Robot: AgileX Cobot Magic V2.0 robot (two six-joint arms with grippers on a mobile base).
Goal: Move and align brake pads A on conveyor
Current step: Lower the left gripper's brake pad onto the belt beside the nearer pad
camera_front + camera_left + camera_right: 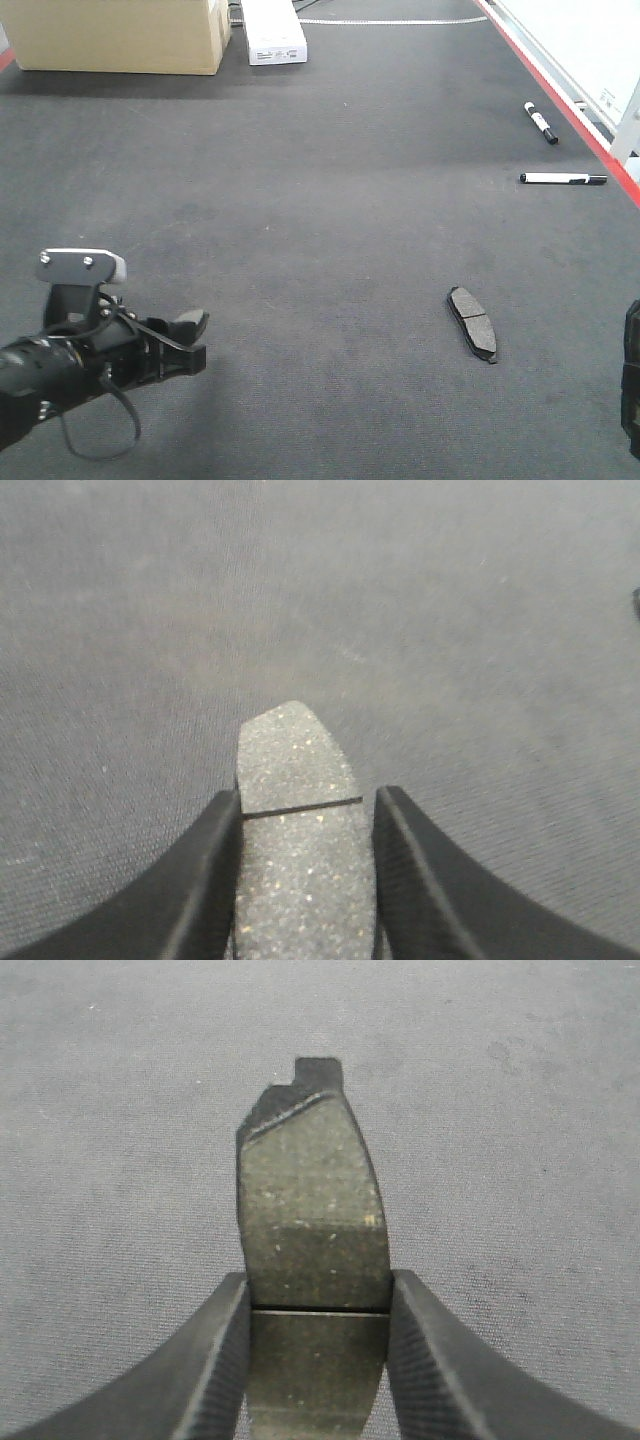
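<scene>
The left gripper (190, 335) sits low over the near left part of the conveyor (330, 200), its black fingers pointing toward the middle of the belt. From the left wrist view, that gripper (305, 880) is clamped on a brake pad (300, 830): both fingers (200, 880) press against the pad's long edges, the speckled grey friction face is turned up, and the centre groove runs straight across between the fingers. The pad's rounded end sticks out ahead of the fingertips over bare felt.

The right gripper (318, 1360) is closed on a second brake pad (312, 1230), gripped the same way by its long edges. This pad looks darker, its groove lies level with the fingertips, and a small square tab of the backing plate shows at the far end. In the front view only a dark sliver of the right arm (631, 380) shows at the right edge, so the grip itself cannot be made out there.

A third brake pad (473, 323) lies flat and free on the belt, right of centre, angled a little, well apart from the left gripper.

Farther off, two markers (541, 122) (563, 179) lie near the red frame edge (560, 100) on the right. A cardboard box (120, 35) and a white box (272, 30) stand at the far end.
</scene>
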